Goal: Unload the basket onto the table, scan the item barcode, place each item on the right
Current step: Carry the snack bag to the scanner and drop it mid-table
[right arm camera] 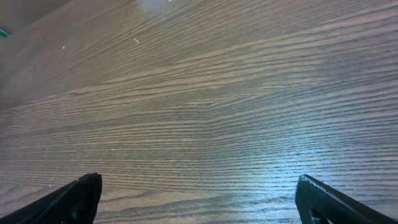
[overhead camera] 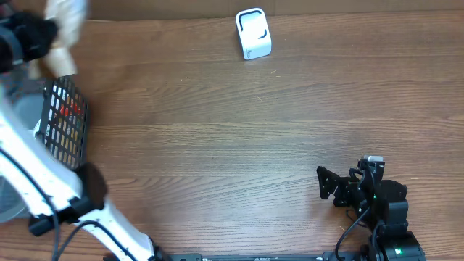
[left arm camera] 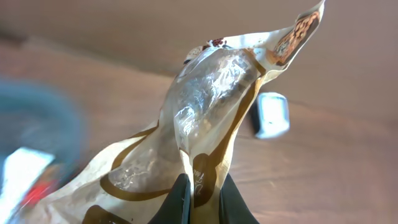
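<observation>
The item is a cream bag point(left arm camera: 199, 118) with brown print and a clear window. It hangs in the air at the table's far left point(overhead camera: 67, 25). My left gripper point(left arm camera: 203, 199) is shut on the bag's lower edge, and in the overhead view the left gripper point(overhead camera: 48, 36) is high over the left edge. No barcode shows on the bag. The white scanner box point(overhead camera: 253, 33) stands at the back centre, and the left wrist view shows the scanner point(left arm camera: 272, 114) beyond the bag. My right gripper point(overhead camera: 330, 183) rests open at the front right, with only bare wood between its fingers point(right arm camera: 199, 199).
A black wire basket point(overhead camera: 65, 119) with something red inside stands at the left edge, below the held bag. The basket shows as a blue blur point(left arm camera: 37, 124) in the left wrist view.
</observation>
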